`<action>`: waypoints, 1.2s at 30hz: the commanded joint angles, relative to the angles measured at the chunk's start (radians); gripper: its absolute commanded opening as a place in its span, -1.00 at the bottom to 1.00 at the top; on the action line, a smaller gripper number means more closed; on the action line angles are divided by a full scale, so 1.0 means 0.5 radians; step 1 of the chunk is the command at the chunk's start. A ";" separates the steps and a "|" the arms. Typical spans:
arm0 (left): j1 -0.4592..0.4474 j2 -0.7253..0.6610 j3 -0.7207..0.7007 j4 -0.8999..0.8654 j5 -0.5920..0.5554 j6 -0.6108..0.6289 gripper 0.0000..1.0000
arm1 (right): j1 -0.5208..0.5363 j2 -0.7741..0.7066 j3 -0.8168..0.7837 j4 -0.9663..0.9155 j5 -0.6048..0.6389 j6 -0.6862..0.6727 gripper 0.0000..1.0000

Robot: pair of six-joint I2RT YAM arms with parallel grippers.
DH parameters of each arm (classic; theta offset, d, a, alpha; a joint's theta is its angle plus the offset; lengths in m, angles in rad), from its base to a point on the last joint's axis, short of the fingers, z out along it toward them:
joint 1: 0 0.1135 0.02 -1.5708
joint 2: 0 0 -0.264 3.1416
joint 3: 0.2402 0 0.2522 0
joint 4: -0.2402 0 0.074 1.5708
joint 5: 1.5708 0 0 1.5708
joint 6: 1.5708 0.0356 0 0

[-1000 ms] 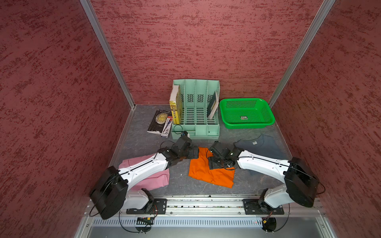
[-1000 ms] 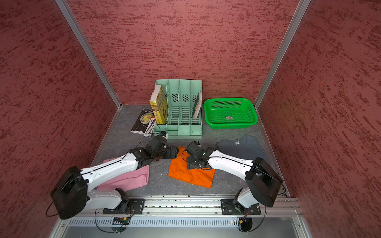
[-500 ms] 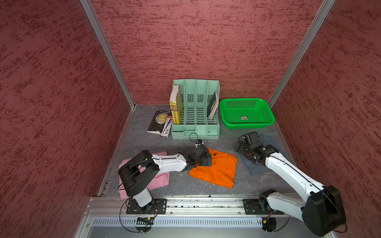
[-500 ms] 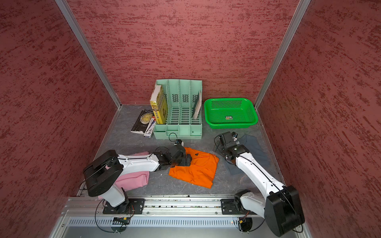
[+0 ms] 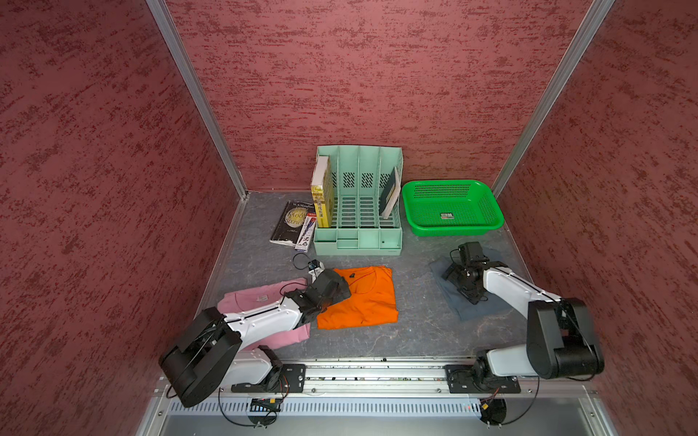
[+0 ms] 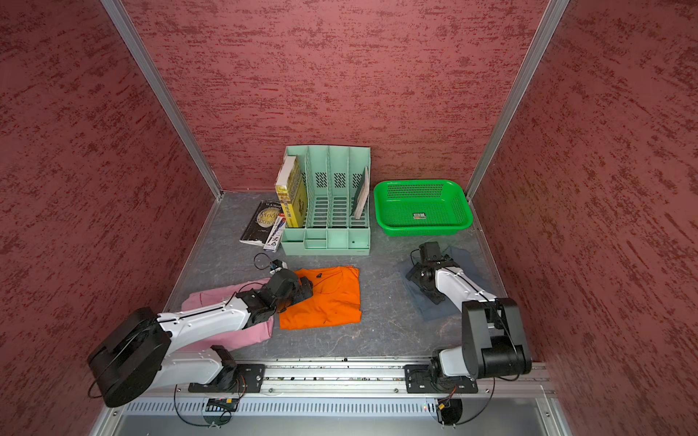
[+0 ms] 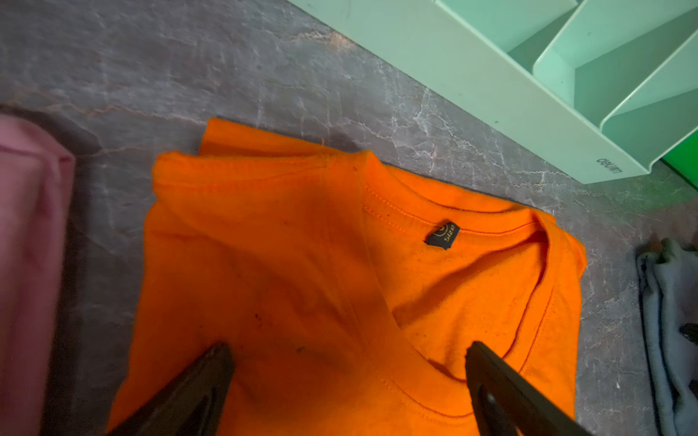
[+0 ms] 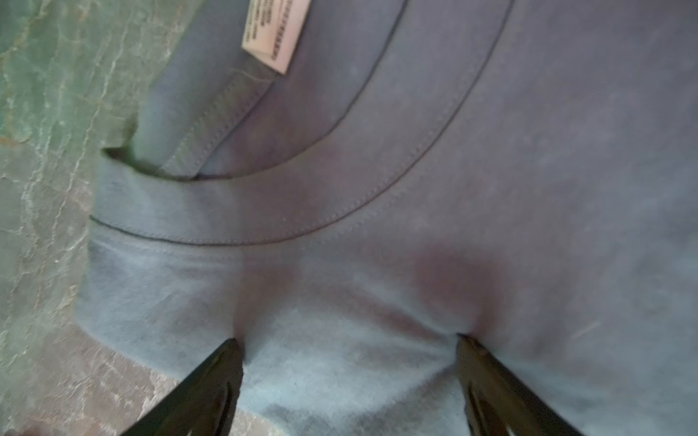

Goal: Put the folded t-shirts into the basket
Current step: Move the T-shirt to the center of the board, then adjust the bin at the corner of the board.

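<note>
Three folded t-shirts lie on the grey table. The orange t-shirt (image 5: 368,302) (image 6: 332,302) (image 7: 302,245) is in the middle, the pink t-shirt (image 5: 245,300) (image 6: 211,296) (image 7: 26,245) to its left under my left arm, and the grey-blue t-shirt (image 5: 476,311) (image 6: 434,311) (image 8: 453,151) at the right. My left gripper (image 5: 343,291) (image 6: 308,288) (image 7: 347,349) hangs open over the orange t-shirt's left part. My right gripper (image 5: 460,287) (image 6: 423,287) (image 8: 349,341) stands open, both tips pressing into the grey-blue cloth. The green basket (image 5: 453,182) (image 6: 419,182) stands empty at the back right.
A mint-green file organizer (image 5: 359,238) (image 6: 326,241) (image 7: 491,75) with upright books stands behind the orange t-shirt, left of the basket. A black book (image 5: 289,222) and a pen pack (image 5: 306,234) lie left of it. Red walls close three sides; a metal rail runs along the front.
My right arm left the orange t-shirt and swung right onto the grey-blue one. My left gripper drew back to the orange t-shirt's left side. The orange t-shirt now lies squarer.
</note>
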 commanded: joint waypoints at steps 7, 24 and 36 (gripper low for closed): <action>0.000 -0.078 0.156 -0.351 0.107 0.257 1.00 | -0.012 -0.659 -0.358 -0.611 -0.241 0.010 0.74; -0.453 0.099 0.480 -0.516 -0.207 0.473 0.99 | -0.008 -0.105 0.862 -0.431 -0.149 0.379 0.88; -0.539 0.193 0.501 -0.563 -0.284 0.407 1.00 | 0.054 1.056 1.890 -0.528 -0.169 0.668 0.89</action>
